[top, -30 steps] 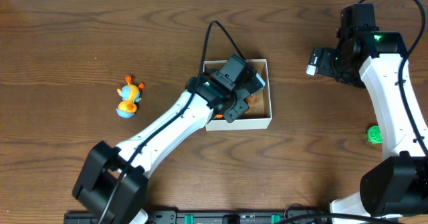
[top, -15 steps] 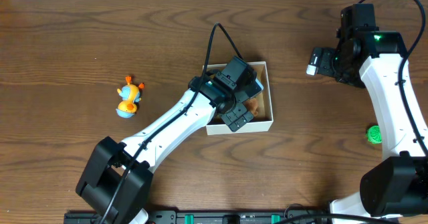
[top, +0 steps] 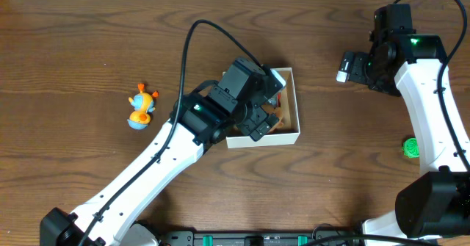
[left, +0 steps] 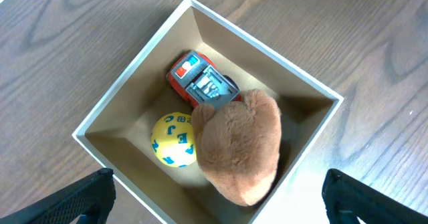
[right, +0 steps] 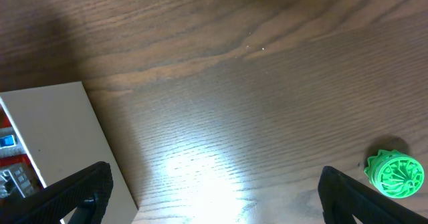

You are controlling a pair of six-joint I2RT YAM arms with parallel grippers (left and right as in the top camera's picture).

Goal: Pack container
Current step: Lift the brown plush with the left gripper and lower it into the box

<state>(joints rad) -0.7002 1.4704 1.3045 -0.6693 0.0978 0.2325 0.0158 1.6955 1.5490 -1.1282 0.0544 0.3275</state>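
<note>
- The left gripper (left: 231,197) is held over the container (left: 144,93); its fingers are spread wide with nothing between them;
- inside, a red toy car (left: 200,83), a yellow ball (left: 172,140) and a brown plush (left: 241,147) are packed touching one another;
- the container is set mid-table (top: 73,40);
- the right gripper (right: 224,197) is likewise parted and empty; a green ridged toy (right: 394,172) lies near it.

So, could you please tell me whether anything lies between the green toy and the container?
Nothing visible does: only bare table lies between the green toy and the container, whose right wall faces it.
</note>
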